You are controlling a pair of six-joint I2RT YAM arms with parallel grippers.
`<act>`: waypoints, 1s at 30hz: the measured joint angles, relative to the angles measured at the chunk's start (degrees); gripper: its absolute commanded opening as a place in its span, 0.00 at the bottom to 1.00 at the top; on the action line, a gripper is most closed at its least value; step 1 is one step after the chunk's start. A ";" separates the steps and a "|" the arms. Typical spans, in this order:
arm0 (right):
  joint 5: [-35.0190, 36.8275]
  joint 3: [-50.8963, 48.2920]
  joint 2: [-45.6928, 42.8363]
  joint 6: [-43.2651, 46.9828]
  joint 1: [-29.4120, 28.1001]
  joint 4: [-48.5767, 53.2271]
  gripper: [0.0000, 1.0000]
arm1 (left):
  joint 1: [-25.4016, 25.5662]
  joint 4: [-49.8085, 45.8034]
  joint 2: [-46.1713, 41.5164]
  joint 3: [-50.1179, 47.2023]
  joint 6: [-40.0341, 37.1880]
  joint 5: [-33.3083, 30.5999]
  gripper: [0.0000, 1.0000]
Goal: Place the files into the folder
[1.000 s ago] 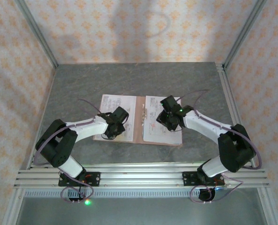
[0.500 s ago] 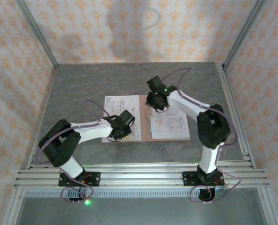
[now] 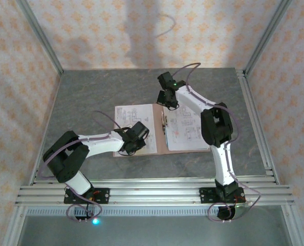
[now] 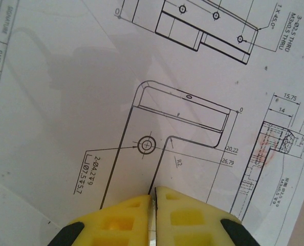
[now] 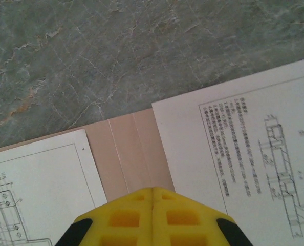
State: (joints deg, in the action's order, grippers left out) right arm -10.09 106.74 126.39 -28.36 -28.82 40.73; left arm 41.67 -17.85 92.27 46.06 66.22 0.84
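1. Left gripper, pads slightly apart, at a sheet of the files reading "R2", "20,22", "26,79".
2. Right gripper, pads closed, at the 12 o'clock end of the open folder spine, sheets on both flaps.

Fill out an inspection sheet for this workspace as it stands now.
Surface: grey stone-patterned table, flat, no spills seen.
Job's things: pinkish-brown folder lies open. The left sheet and the right sheet, both white printed drawings, lie on its two halves.
Clutter: nothing seen.
Grippers: left gripper slightly open, over the left sheet's drawing; contact cannot be told. Right gripper shut, over the folder's fold at its far edge.
Cables: purple cables loop off both arms, above the paper, not snagged.
Surroundings: patterned walls on three sides, aluminium rails at the near edge.
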 measured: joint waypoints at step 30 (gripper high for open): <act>-4.31 -4.79 -3.02 2.56 -0.68 1.60 0.05 | 1.27 4.13 -1.42 -2.95 8.68 -1.60 0.10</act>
State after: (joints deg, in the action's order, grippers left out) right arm -14.39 101.95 123.37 -25.80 -29.50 42.33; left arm 42.94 -13.72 90.85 43.11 74.89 -0.75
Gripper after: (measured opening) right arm 0.050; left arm 0.101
